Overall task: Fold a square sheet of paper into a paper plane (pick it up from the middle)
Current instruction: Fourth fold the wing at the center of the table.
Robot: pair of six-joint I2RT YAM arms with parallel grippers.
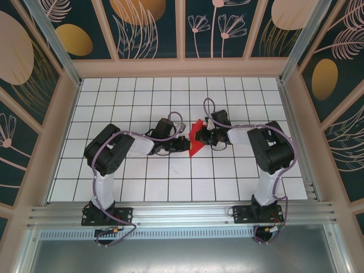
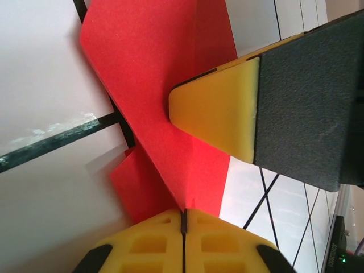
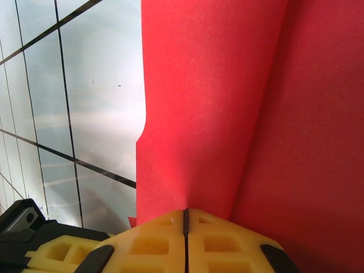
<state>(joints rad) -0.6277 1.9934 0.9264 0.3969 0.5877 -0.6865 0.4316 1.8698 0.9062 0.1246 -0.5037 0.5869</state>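
The square sheet of paper (image 1: pixel 196 136), bright red and partly folded, lies between both arms on the middle of the white tiled table. In the left wrist view its creased layers (image 2: pixel 153 85) run down into my left gripper (image 2: pixel 183 213), whose yellow jaws are shut on a folded edge. The right gripper's yellow fingers (image 2: pixel 213 116) press the paper from the other side. In the right wrist view the paper (image 3: pixel 227 102) shows as a large red sheet, and my right gripper (image 3: pixel 185 211) is shut on its lower edge. From above, the left gripper (image 1: pixel 185 142) and right gripper (image 1: pixel 206 135) nearly touch.
The white tiled table (image 1: pixel 142 96) is walled by dark teal patterned panels on three sides. An aluminium rail (image 1: pixel 182 213) carrying both arm bases runs along the near edge. The left gripper's body (image 3: pixel 51 250) sits close at the right wrist view's lower left.
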